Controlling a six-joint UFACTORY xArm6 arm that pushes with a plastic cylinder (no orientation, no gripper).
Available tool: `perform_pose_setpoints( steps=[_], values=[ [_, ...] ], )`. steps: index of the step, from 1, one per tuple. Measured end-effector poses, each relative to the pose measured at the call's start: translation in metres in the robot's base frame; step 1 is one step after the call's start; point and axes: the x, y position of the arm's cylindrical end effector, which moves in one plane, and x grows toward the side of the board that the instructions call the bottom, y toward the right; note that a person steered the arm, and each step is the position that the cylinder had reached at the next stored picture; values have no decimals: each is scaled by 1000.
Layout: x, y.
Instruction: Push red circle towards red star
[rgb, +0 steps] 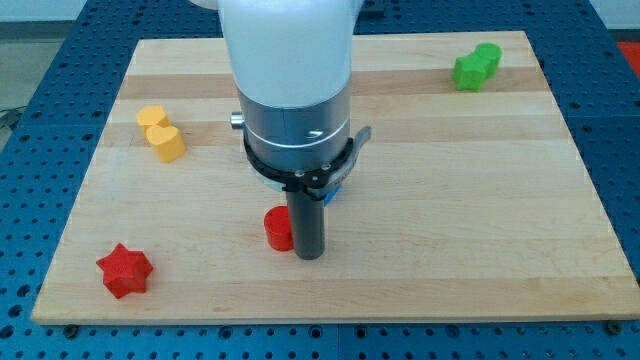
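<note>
one bare stretch of board (420, 250) separates red circle (277, 229), touching my tip (310, 255), from red star (124, 270).

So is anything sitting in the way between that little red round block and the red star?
Nothing visible is. My tip sits against the red circle on its right side, and the board between the circle and the red star, down toward the view's bottom left, is bare wood.

You have a wooden board (480, 200) on blue pegboard; on it lie a red star (124, 270), red circle (278, 229), yellow block (161, 134), green block (476, 67).
</note>
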Motion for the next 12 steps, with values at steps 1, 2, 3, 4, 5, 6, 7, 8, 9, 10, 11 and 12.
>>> perform_pose_setpoints(
  steps=[1, 2, 3, 4, 5, 6, 7, 8, 9, 10, 11, 12],
  values=[
    [-11, -3],
    [-9, -14],
    [-38, 17],
    [-50, 8],
    [-70, -14],
    [-55, -41],
    [-29, -49],
    [-7, -50],
    [-16, -22],
    [5, -17],
    [31, -16],
    [40, -17]
  ],
)
